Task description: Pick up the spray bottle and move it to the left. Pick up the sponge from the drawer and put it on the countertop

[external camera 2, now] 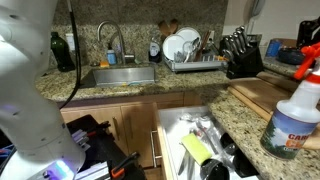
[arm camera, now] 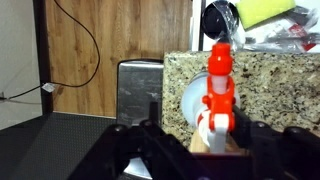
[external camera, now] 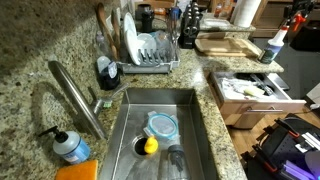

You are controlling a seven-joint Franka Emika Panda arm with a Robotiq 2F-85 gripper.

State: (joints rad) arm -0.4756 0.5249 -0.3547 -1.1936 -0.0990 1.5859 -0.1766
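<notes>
The spray bottle (external camera 2: pixel 297 112) is white with a red trigger head and stands on the granite countertop (external camera 2: pixel 250 130) near a wooden cutting board; it also shows in an exterior view (external camera: pixel 274 47). My gripper (arm camera: pixel 200 135) sits over it, and its fingers close in on both sides of the red head (arm camera: pixel 219 85). The gripper also shows in both exterior views (external camera: pixel 292 24) (external camera 2: pixel 309 58). A yellow-green sponge (external camera 2: pixel 195 148) lies in the open drawer (external camera 2: pixel 170 135) below the counter, among utensils. In the wrist view the sponge (arm camera: pixel 262 10) is at the top right.
A steel sink (external camera: pixel 160 130) with a faucet (external camera: pixel 75 95) holds a lid and a yellow item. A dish rack (external camera: pixel 148 50) with plates, a knife block (external camera 2: pixel 243 55) and a cutting board (external camera: pixel 228 44) stand on the counter. The open drawer (external camera: pixel 255 90) juts out.
</notes>
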